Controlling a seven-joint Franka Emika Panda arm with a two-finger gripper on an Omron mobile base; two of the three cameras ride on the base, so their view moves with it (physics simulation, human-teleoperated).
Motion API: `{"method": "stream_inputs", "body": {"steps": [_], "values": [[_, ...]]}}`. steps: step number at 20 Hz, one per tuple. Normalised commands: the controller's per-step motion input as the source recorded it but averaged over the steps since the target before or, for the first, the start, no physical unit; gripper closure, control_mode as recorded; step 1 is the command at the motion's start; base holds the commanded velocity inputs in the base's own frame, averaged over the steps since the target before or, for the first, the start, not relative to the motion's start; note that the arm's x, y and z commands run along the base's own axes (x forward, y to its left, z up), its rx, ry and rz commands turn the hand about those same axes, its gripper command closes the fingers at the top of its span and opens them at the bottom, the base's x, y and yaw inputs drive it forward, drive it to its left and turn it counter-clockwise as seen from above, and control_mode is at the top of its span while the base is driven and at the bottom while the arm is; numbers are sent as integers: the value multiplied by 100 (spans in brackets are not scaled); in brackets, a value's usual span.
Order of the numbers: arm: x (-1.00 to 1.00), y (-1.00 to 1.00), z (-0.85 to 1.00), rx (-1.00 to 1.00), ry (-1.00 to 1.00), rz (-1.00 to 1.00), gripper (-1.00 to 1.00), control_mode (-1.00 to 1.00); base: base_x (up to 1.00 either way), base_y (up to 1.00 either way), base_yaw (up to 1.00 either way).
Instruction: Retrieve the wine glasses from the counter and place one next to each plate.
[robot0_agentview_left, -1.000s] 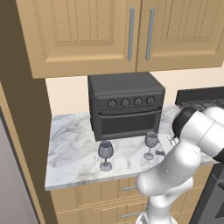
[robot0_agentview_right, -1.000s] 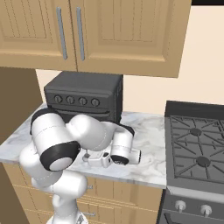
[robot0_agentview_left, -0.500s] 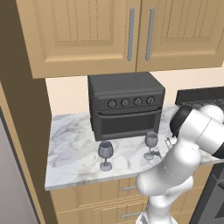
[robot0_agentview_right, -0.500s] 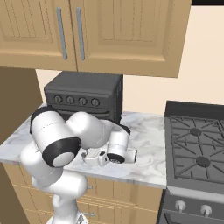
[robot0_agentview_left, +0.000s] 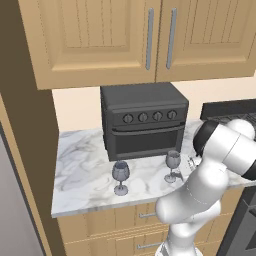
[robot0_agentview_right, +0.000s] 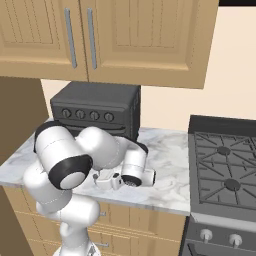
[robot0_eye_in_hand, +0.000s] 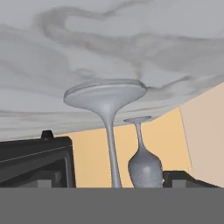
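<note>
**kitchenbot_fan:** Where do the two glasses sit right now?

**marble_mike:** Both are upright on the marble desk (robot0_agentview_left: 85, 165), in front of the dark toaster oven (robot0_agentview_left: 144, 120). The left wine glass (robot0_agentview_left: 120, 175) stands near the front edge, off the oven's left corner. The right wine glass (robot0_agentview_left: 173, 162) is a bit farther back, in front of the oven's right half. They're well apart from each other. Neither is tipped, and both feet are flat on the stone.

**kitchenbot_fan:** And the gripper?

**marble_mike:** It's down low at the right glass. From the right base camera the gripper (robot0_agentview_right: 103, 179) lies sideways just over the desk, pointing left, with the white arm folded in front of the oven. The hand camera is rolled upside down, so the desk runs along the top. There the right glass's round foot and thin stem hang down the middle of the gripper (robot0_eye_in_hand: 113, 181). One dark finger tip (robot0_eye_in_hand: 177, 176) sits on each side of the stem with clear gaps, so the jaws are apart and aren't clamping anything. The left glass shows farther off, just beside the stem.

**kitchenbot_fan:** Anything else around?

**marble_mike:** Wooden wall cabinets (robot0_agentview_left: 150, 35) above, and a black stove (robot0_agentview_right: 225, 170) right of the desk.
</note>
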Motion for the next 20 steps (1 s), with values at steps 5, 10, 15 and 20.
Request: {"method": "stream_inputs", "body": {"steps": [5, 10, 15, 20], "values": [[2, 22, -4, 0, 4, 0, 100, -100, 0, 0, 0], [0, 0, 0, 0, 0, 0, 100, -100, 0, 0, 0], [-19, 0, 25, 0, -4, 0, 100, -100, 0, 0, 0], [-29, 0, 63, 0, -8, -2, 100, -100, 0, 0, 0]]}}
